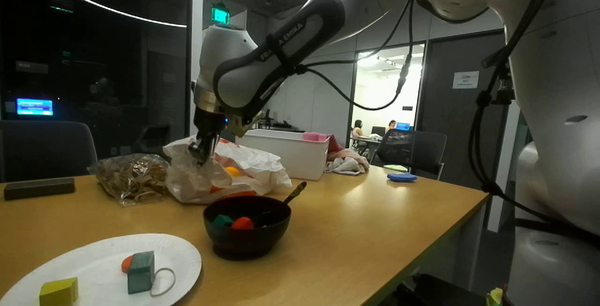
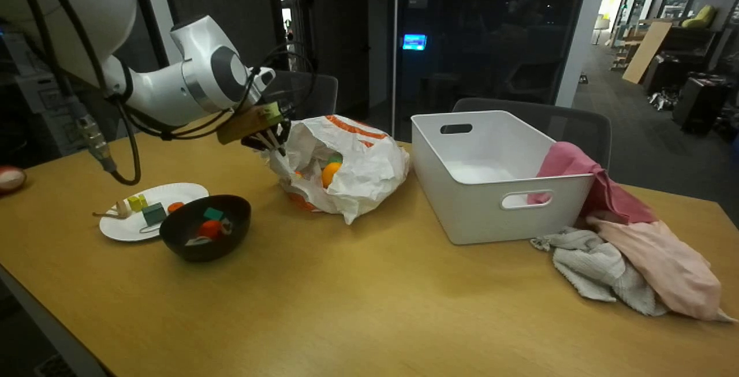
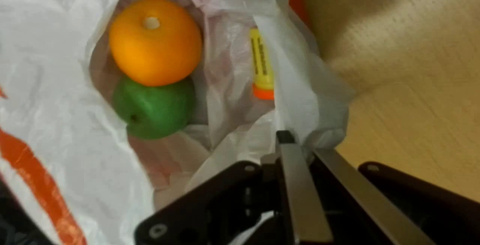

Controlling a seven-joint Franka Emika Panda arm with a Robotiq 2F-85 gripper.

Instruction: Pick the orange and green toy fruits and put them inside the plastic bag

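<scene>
Gripper (image 3: 300, 143): narrow, its fingers close together at the mouth of the plastic bag (image 2: 369, 175), a fold of the rim apparently pinched between them.
Reason for the grip: I judge it is for managing the opening, wider or closed, since film this limp won't hold its own mouth.
Orange toy fruit (image 3: 155, 42): inside the bag; smooth, round, a little flattened, with a pale spot on top.
Green toy fruit (image 3: 157, 110): inside too, partly hidden by the orange one; rounded, with a dark dimple. I suspect the slack bottom rolls them together.
Bag's make: thin, white, crinkled, with orange print, slumped open on the table (image 2: 375, 308).
Yellow-labelled cylinder (image 3: 262, 63): orange at one end, among the folds, partly covered by the bag's edge; lettering too blurred for me to read.
Dark bowl (image 1: 248, 240): deep and curved, which should stop the small pieces (image 2: 211, 228) from rolling off.
White plate (image 1: 180, 250): shallow; squared blocks (image 1: 140, 273) need no walls.
White bin (image 2: 479, 221): stiff, straight sides; a soft pink cloth (image 2: 568, 160) hangs over one edge.
Next, as I read it: both fruits look delivered; I'd release the rim gently, as a snag could drag the bag.
</scene>
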